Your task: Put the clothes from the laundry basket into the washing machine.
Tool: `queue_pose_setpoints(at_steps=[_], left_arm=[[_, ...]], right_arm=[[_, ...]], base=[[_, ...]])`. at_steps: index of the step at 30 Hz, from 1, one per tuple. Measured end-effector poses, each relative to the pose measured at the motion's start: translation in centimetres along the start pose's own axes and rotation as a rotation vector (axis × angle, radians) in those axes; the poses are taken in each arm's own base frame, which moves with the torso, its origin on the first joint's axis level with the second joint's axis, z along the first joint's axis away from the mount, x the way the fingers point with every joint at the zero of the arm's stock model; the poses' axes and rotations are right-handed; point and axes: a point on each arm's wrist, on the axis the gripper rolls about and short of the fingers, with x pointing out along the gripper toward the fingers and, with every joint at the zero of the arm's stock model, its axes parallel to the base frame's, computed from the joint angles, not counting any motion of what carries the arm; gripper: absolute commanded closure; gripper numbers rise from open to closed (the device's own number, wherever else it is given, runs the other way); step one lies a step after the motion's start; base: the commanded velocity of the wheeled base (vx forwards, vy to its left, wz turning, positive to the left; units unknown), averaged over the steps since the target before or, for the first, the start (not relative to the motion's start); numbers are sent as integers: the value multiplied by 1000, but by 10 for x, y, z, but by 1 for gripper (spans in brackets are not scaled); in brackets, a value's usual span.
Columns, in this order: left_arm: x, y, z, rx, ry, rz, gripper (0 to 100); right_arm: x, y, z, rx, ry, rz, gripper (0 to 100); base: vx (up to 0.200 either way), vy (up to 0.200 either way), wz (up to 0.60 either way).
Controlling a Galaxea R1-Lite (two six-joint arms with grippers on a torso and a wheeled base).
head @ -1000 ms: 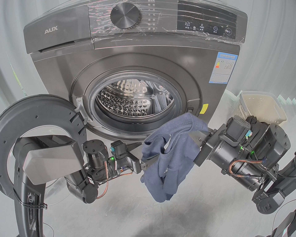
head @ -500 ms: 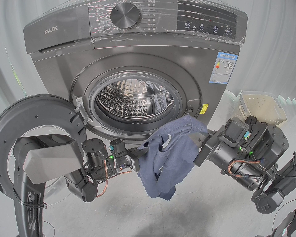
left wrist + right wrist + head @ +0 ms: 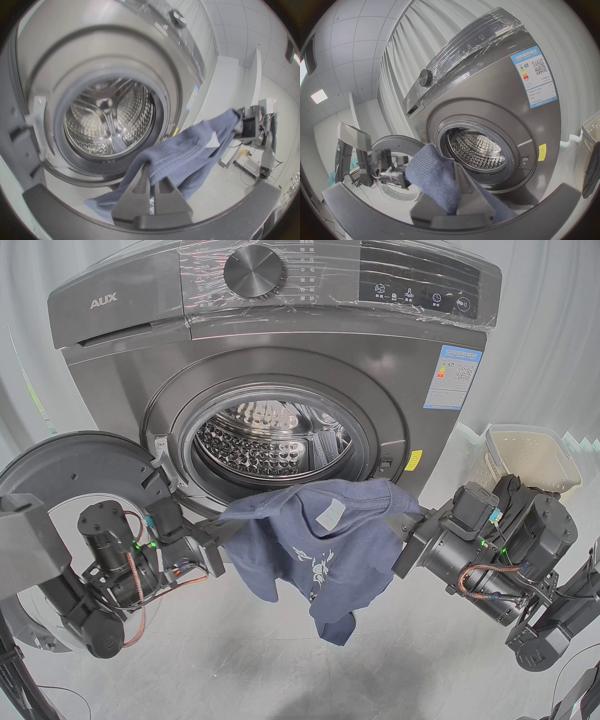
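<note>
On your left, the washing machine's round door [image 3: 75, 462] stands swung open. Just beside it, your left gripper [image 3: 230, 527] has its jaws pinched shut on one edge of a navy T-shirt [image 3: 312, 534]. The shirt hangs spread between your two arms in front of the washing machine [image 3: 281, 359]. Its top edge lies level with the lower rim of the open drum [image 3: 269, 440] and its hem dangles above the floor. A white neck label and a pale print face you. On the other side, your right gripper [image 3: 396, 515] has its jaws clamped on the shirt's other shoulder, with the cloth bunched over them. Farther right, the cream laundry basket [image 3: 537, 455] sits on the floor beside the machine, with a dark garment [image 3: 514, 485] draped over its near rim.
</note>
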Motion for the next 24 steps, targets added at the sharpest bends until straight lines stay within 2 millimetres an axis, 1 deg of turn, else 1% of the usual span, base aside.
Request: queue_pose_setpoints(at_steps=[4, 6, 9, 13, 17, 24], left_arm=[[-21, -8, 22, 16, -51, 11, 100], [-29, -11, 31, 26, -78, 14, 100], [-36, -14, 47, 40, -132, 9, 100], [-42, -18, 62, 52, -186, 3, 100], [-46, -20, 71, 54, -217, 1, 100], [-52, -20, 78, 64, -243, 10, 100]], right_arm=[[-3, 0, -4, -3, 18, -1, 100], [-6, -1, -6, -6, 35, -5, 100], [-10, -4, -10, -11, 58, -19, 100], [-13, -10, -13, -16, 74, -41, 100], [-10, -15, -11, -18, 61, -61, 100], [3, -20, 3, -22, -20, -85, 100]], base=[[0, 0, 0], [0, 0, 0], [0, 0, 0], [0, 0, 0], [0, 0, 0], [0, 0, 0]])
